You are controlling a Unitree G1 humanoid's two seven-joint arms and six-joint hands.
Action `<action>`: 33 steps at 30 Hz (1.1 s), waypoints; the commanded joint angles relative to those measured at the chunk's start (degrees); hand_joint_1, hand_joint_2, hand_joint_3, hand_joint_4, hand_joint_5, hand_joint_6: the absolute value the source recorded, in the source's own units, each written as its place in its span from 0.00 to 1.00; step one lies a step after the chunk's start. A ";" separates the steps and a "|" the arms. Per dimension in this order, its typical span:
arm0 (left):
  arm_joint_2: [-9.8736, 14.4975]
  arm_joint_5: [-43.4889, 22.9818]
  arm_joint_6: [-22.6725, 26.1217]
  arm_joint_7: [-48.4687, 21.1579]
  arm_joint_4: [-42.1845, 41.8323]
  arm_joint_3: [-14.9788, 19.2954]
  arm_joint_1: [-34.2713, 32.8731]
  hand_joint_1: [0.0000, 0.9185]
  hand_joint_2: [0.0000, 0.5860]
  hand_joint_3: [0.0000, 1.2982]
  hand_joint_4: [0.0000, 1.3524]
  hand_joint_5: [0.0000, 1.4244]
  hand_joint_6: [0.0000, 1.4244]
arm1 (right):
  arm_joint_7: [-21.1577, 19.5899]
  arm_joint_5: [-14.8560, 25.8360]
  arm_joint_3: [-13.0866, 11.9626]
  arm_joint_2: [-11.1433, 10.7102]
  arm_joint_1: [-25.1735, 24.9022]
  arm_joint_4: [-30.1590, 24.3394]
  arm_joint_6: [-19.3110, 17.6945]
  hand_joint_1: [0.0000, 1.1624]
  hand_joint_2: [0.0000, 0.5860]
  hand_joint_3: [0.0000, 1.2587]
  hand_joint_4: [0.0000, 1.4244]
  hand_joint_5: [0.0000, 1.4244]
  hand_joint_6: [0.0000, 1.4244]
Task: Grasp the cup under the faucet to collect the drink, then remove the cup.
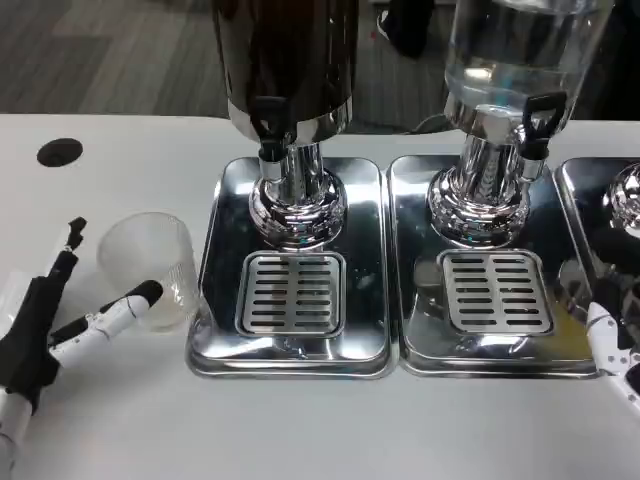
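**Cup on the counter, left of the dark dispenser**

White counter (300, 430) spans the view, with a black round spot (59, 152) at far left.

Dark dispenser (288, 70) stands at centre, on a chrome base above a shiny drip tray (215, 330) with a slotted grate (291, 292). Its black-handled faucet (268, 125) sits over the tray.

Clear dispenser (520, 60), partly filled, stands to the right on its own drip tray (410, 340), with a second grate (496, 291) and a black tap lever (540, 120). Edge of a third tray shows at far right.

Cup (148, 268): clear plastic, upright, on the counter just left of the dark dispenser's tray, not under the faucet. Looks empty.

Left hand (60, 320): at near left, fingers spread apart, holding nothing. One white-and-black finger (120, 312) reaches to the cup's near side, tip at or touching the wall; another points far, left of the cup and apart from it.

Right hand (612, 345): only a sliver at the near right edge, beside the right tray; cannot tell how its fingers are set or whether it holds anything.
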 commanded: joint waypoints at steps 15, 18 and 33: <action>0.30 4.31 0.37 1.56 1.25 -4.53 -3.41 0.40 0.13 0.00 0.00 0.04 0.05 | -0.04 1.09 -0.72 -0.20 -2.16 0.80 -1.65 0.62 0.77 0.32 0.28 0.24 0.28; 0.41 4.11 0.35 1.61 1.12 -4.87 -3.43 0.40 0.13 0.00 0.00 0.04 0.05 | -0.11 0.95 -0.57 -0.09 -2.44 0.90 -1.68 0.62 0.77 0.32 0.28 0.24 0.28; 0.00 2.32 0.97 3.02 1.39 -3.69 -3.02 0.37 0.17 0.00 0.00 0.06 0.07 | -0.24 0.35 -0.10 0.26 -3.06 0.24 -1.82 0.62 0.77 0.32 0.28 0.24 0.28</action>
